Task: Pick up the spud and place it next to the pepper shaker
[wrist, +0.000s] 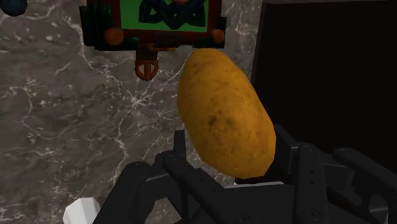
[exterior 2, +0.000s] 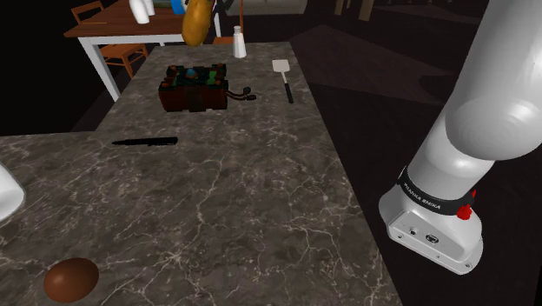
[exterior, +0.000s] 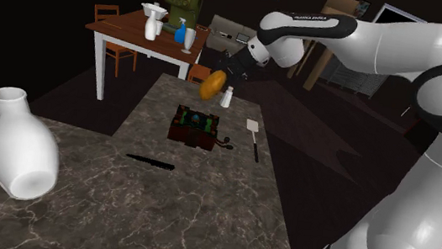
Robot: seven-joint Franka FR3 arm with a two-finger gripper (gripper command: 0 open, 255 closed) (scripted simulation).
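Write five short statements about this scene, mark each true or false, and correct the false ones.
1. The gripper is shut on the potato and holds it above the counter. True.
2. The knife lies on the dining table. False: it lies on the counter, nearer the stand than the box.
3. The spatula lies on the counter, to the shoulder view's right of the box. True.
4. The shaker is black. False: it is white.
5. The potato rests on top of the box. False: it is in the air, clasped between the fingers, close to the shaker.
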